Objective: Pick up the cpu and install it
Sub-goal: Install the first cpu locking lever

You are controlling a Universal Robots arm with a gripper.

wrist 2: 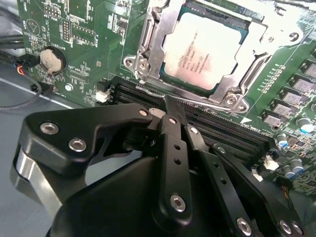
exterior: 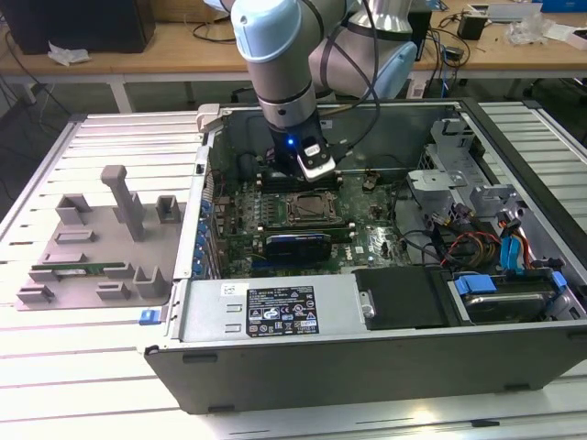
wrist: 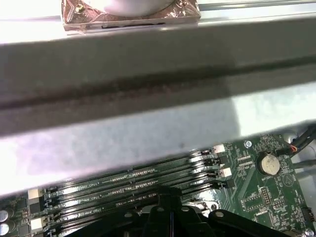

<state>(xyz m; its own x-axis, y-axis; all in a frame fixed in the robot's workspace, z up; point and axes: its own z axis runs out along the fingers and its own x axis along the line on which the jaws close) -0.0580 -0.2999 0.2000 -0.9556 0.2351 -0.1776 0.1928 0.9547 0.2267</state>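
Open from above over the cpu (wrist 2: 203,47), seated flat inside the socket frame (wrist 2: 148,54); hemmed by black memory slots (wrist 2: 222,126) just beside the frame; walled off behind the slots by the grey case wall (wrist: 148,123).

The exterior view looks down from in front at the open grey metal computer case (exterior: 367,357) lying on my white slatted table (exterior: 55,385), far enough to take in the whole case. My second wrist view sits just behind my black gripper (wrist 2: 170,106), close above the green motherboard (wrist 2: 89,54) inside that case, facing the silver-topped square cpu (wrist 2: 202,49). My first wrist view looks the opposite way, toward the case's grey wall (wrist: 148,133). Both wrist views share the black memory slots (wrist: 138,180) and round silver coin battery (wrist: 269,163).
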